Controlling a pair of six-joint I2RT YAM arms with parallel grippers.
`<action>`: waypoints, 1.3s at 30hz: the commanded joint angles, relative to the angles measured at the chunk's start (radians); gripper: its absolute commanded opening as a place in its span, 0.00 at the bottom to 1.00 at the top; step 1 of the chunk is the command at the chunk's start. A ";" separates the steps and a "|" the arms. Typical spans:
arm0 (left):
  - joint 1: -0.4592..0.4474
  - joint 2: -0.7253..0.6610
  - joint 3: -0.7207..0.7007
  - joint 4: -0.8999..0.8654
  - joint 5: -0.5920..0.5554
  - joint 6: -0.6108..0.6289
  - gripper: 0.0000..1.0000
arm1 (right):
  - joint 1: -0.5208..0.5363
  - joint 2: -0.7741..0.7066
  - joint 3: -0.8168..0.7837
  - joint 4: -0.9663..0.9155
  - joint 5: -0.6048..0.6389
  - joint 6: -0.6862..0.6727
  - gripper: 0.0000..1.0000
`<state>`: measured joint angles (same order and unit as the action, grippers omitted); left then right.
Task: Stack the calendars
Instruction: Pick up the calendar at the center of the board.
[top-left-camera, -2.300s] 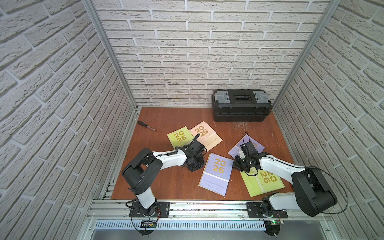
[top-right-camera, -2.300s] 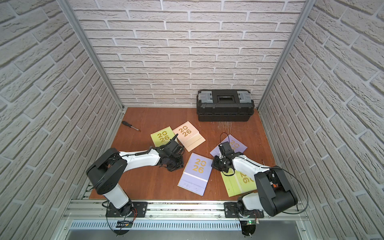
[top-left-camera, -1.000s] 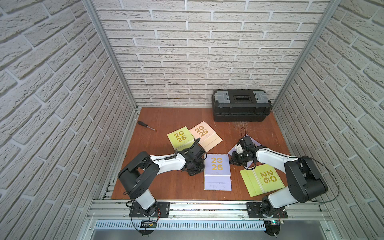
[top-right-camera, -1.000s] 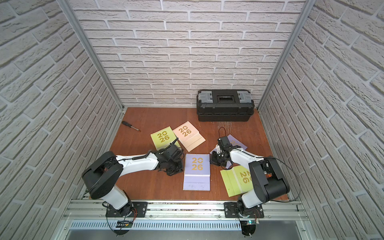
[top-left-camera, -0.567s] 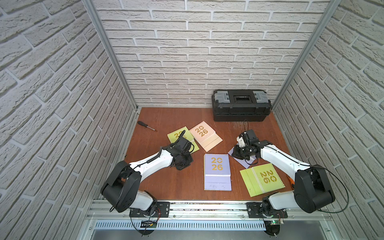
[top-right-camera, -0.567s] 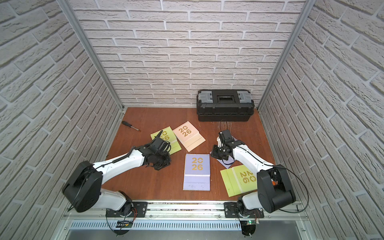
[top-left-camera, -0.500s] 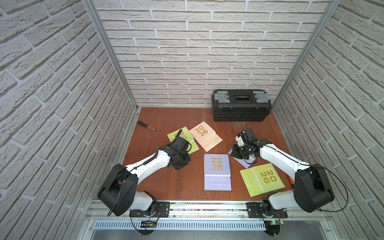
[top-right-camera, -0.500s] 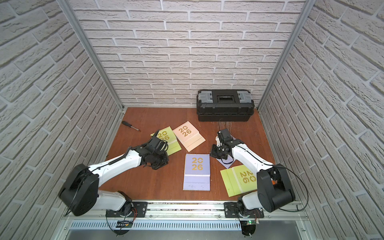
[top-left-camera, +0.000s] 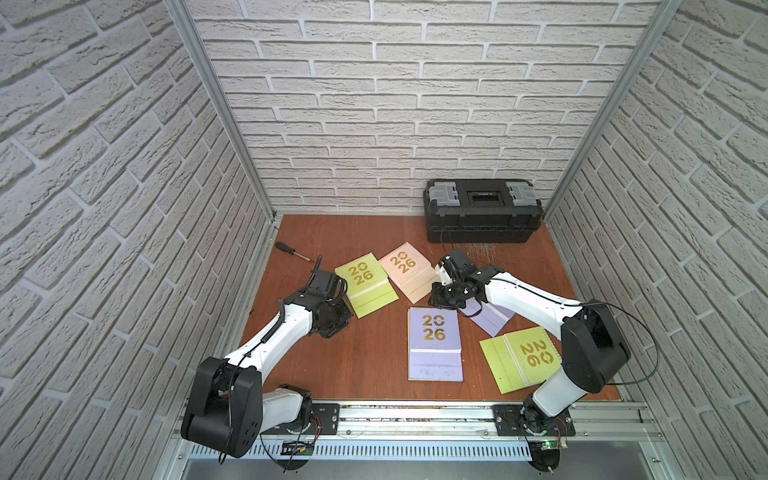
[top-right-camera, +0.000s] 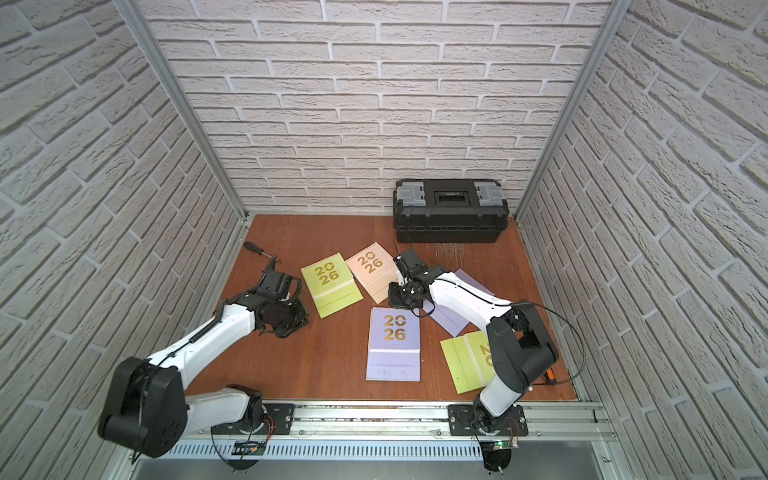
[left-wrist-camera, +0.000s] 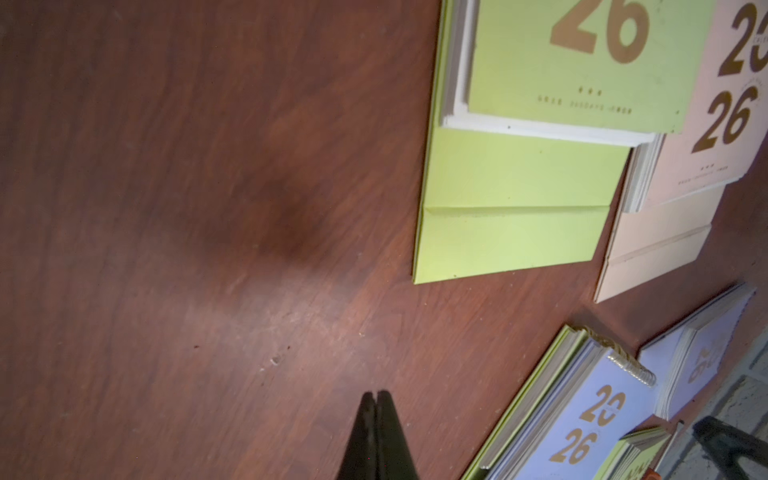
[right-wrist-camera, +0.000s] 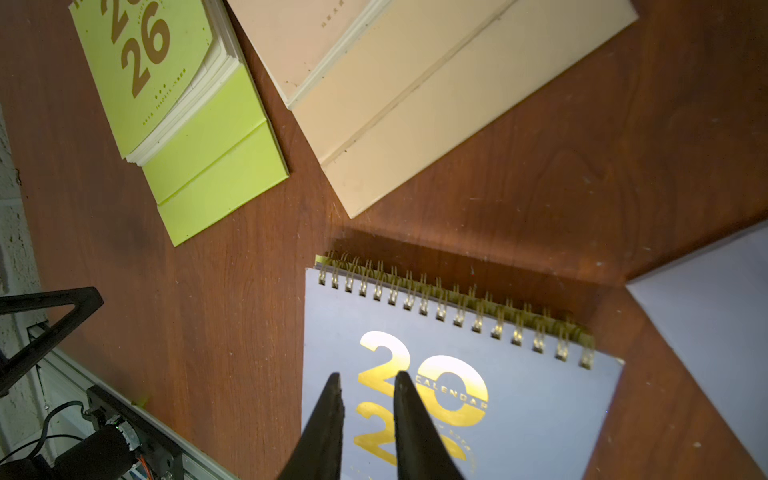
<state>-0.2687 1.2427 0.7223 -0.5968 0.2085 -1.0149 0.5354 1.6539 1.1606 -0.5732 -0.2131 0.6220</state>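
Note:
A lavender calendar lies flat mid-table on top of a lime green one, whose edge shows beneath it. My right gripper hovers over its spiral end, jaws a little open with nothing between them. Another lavender calendar lies partly under the right arm. A lime green calendar sits at the front right. Further back lie a lime green calendar and a peach calendar. My left gripper is shut and empty over bare wood, left of the lime green one.
A black toolbox stands against the back wall at the right. A screwdriver lies near the left wall. Brick walls close in both sides, and a metal rail runs along the front edge.
The left arm has drawn back to the left, away from the middle lavender calendar. The right gripper has moved from the other lavender calendar to the middle one's spiral end and its jaws have parted slightly.

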 joint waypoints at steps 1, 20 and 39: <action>0.043 0.011 -0.007 -0.007 0.040 0.058 0.00 | 0.028 0.030 0.061 0.006 0.011 0.023 0.27; 0.206 0.145 -0.005 0.086 0.111 0.148 0.00 | 0.104 0.243 0.276 0.048 -0.009 0.071 0.49; 0.305 0.287 0.050 0.159 0.162 0.198 0.00 | 0.115 0.477 0.453 0.083 -0.045 0.110 0.63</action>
<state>0.0227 1.5177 0.7464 -0.4622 0.3496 -0.8436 0.6426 2.1254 1.5810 -0.5064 -0.2527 0.7219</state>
